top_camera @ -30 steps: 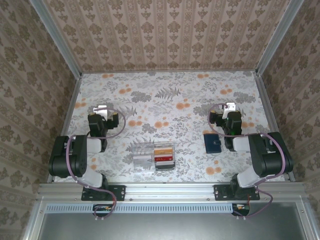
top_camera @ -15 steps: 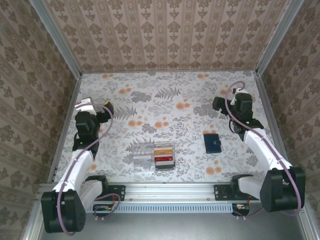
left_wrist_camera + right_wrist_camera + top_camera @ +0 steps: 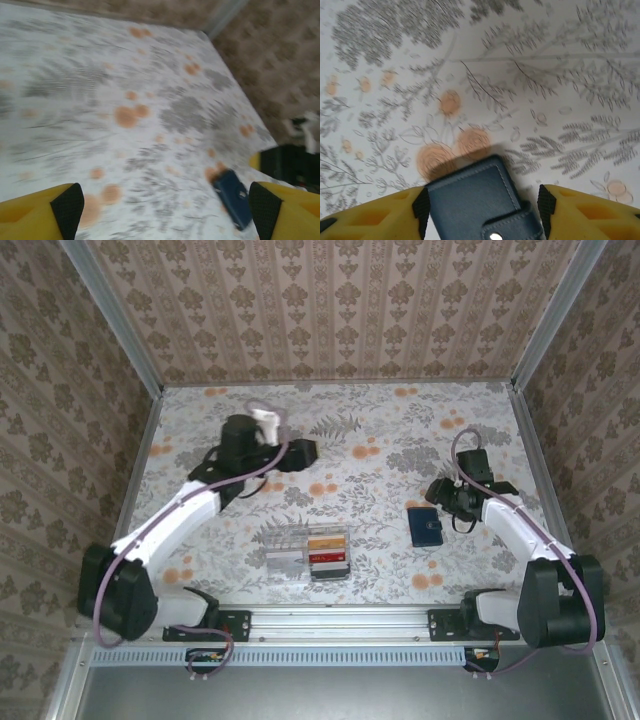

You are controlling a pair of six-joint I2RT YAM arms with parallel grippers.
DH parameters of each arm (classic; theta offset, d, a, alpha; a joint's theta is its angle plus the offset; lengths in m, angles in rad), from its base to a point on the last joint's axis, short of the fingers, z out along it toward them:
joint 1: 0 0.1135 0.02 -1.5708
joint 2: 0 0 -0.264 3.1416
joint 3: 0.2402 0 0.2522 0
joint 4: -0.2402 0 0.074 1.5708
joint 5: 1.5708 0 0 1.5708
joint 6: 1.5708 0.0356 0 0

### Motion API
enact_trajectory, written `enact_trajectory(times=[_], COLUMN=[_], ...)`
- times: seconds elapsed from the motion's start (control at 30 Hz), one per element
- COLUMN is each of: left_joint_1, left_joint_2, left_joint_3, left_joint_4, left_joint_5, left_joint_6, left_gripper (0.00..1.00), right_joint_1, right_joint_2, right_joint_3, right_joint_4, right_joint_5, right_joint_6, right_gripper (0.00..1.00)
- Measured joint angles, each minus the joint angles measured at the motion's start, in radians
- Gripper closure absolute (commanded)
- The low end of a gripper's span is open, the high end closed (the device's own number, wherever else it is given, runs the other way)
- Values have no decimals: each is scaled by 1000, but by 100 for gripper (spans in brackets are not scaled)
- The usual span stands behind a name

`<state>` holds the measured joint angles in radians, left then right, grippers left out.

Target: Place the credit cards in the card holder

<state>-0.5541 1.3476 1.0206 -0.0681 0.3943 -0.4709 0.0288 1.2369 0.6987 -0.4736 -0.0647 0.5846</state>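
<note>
The desk [image 3: 390, 415] is covered with a pale leaf-and-flower print dotted with orange blooms. It is enclosed on three sides by tan damask-patterned walls [image 3: 330, 310], joined by aluminium corner posts [image 3: 112, 315].

The credit cards [image 3: 327, 555] stand upright in a tight row near the front edge of the bench [image 3: 400, 430]: orange-tan, red, dark grey, with a pale one just left. The navy card holder [image 3: 427, 526] lies closed to their right, well apart
</note>
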Motion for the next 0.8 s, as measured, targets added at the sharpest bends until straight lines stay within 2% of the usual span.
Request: enact_trajectory(times=[0.13,0.3,0.47,0.8], left_joint_1=[-140,-225,-265,-296], left_joint_2=[191,391,538,624], left_joint_3=[181,303,402,475], left_joint_4=[-93,-159,-210,-220], left_joint_5=[11,45,75,85], left_joint_6=[16,-1,-33,-113], left_gripper=[26,33,33,36], right_joint_1=[4,38,74,184], right_joint_2=[-47,-80,-77,9], right_joint_3=[-63,-116,-159,-171], right_joint_4=[-40,-49,-9,169], right_joint_5=[-13,-45,-88,-204], right_joint_6=[45,100,153,276], right_gripper=[45,47,50,55])
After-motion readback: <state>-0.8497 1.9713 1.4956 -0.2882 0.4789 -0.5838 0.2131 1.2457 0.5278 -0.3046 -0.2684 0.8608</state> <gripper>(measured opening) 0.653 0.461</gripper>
